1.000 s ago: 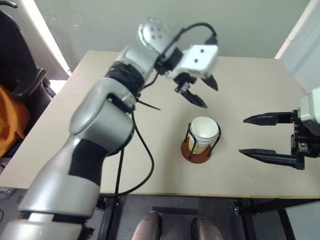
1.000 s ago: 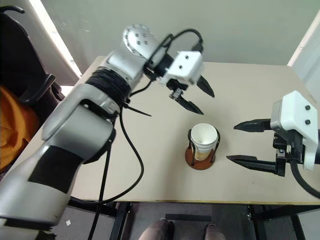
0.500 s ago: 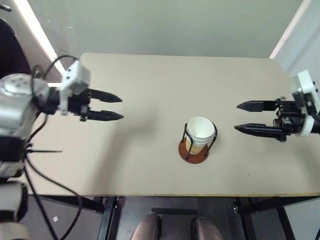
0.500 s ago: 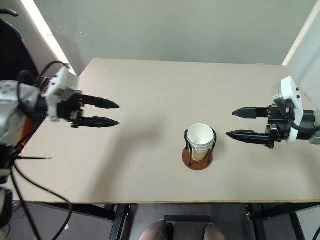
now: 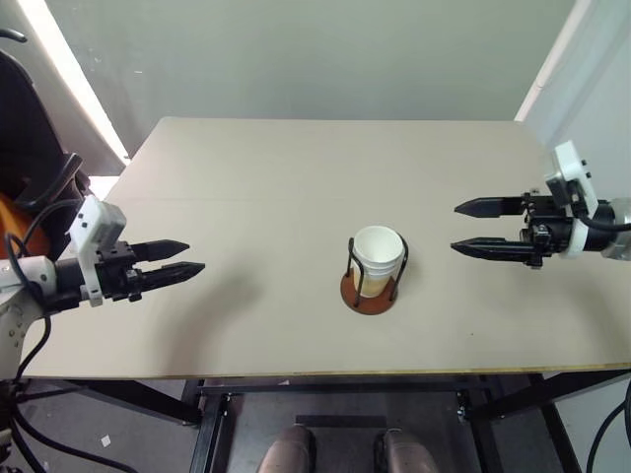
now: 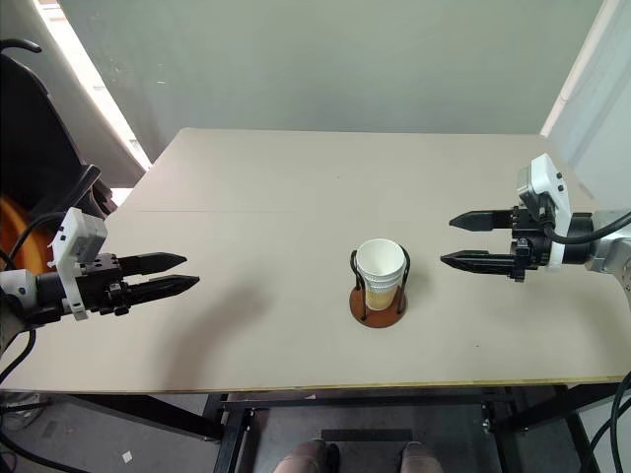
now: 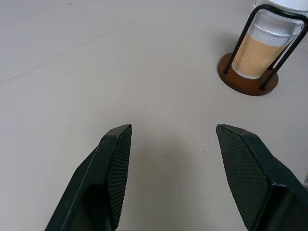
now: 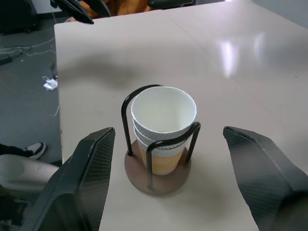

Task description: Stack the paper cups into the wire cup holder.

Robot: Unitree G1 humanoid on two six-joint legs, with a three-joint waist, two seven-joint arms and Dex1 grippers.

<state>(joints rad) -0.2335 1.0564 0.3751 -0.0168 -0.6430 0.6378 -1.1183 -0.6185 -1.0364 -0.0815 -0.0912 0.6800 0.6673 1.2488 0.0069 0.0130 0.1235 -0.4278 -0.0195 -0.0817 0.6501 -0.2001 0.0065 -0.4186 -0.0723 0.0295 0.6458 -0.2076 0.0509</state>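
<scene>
Nearest the front edge of the table (image 5: 296,168), at its left side, the left gripper (image 5: 193,257) hangs level over the near left corner. Its two black fingers (image 7: 113,173) stand wide apart with nothing between them, tips pointing right across the tabletop toward the middle.

A little farther in, near the middle of the table and slightly to the right of center, stands the wire cup holder (image 6: 379,304). Its round reddish-brown base lies flat on the tabletop, and two upright black wire loops rise from it. The paper cups (image 8: 162,127) sit nested inside the loops as one upright stack: the top cup shows a white inside and a rolled white rim, further rims show just beneath it, and the tan wall of the stack shows between the wires near the base. The exact number of cups in the stack cannot be told. The stack rises slightly above the tops of the loops.

To the right of the holder and slightly farther back, the right gripper (image 5: 455,228) hangs level over the right part of the table. Its fingers (image 8: 91,178) are spread wide and empty, tips pointing left toward the holder, clear of it
</scene>
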